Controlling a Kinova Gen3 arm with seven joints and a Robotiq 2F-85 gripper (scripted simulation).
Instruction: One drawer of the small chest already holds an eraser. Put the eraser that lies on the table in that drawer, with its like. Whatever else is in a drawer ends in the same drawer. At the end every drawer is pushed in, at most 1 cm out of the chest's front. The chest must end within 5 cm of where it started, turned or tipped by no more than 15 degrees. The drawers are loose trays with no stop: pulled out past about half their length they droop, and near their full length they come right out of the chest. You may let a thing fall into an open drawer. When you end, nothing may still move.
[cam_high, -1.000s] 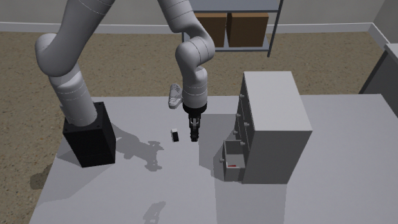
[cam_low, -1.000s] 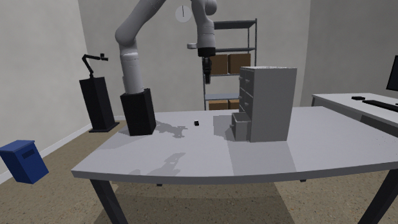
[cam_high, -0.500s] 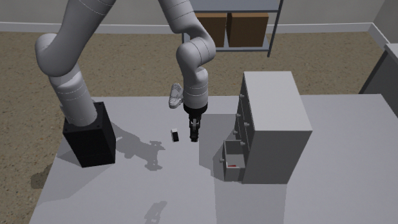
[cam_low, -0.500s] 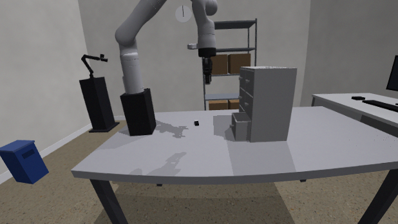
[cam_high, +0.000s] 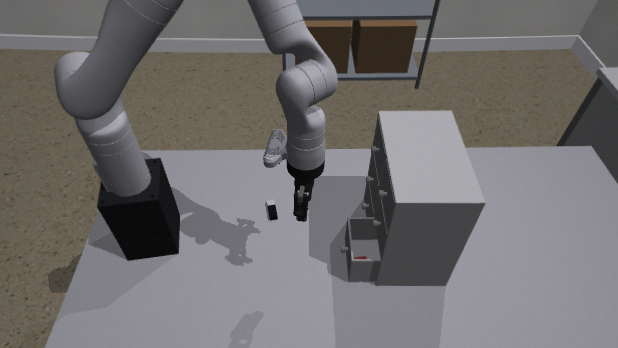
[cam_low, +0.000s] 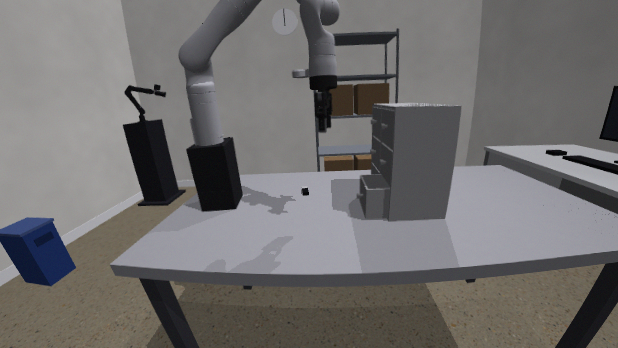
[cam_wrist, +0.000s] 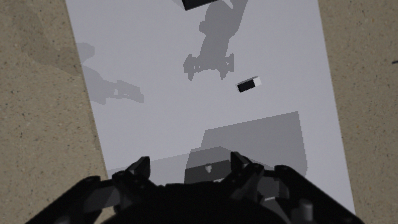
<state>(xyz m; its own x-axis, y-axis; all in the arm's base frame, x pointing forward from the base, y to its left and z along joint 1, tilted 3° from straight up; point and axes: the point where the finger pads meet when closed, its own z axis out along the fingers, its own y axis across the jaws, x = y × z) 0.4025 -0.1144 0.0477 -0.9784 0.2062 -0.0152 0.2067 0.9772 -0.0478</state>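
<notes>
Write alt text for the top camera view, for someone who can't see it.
An open, empty gripper hangs beside a small black-and-white eraser on a grey table. To the right, a grey chest has its bottom drawer pulled out, showing something red inside.

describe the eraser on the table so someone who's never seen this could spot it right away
Start at the grey chest of drawers on the table and look toward the arm's black base. Between them, beside the open gripper hanging above the table, lies the eraser. It is a tiny block, black with one white end, the only loose thing on that stretch of table.
</notes>
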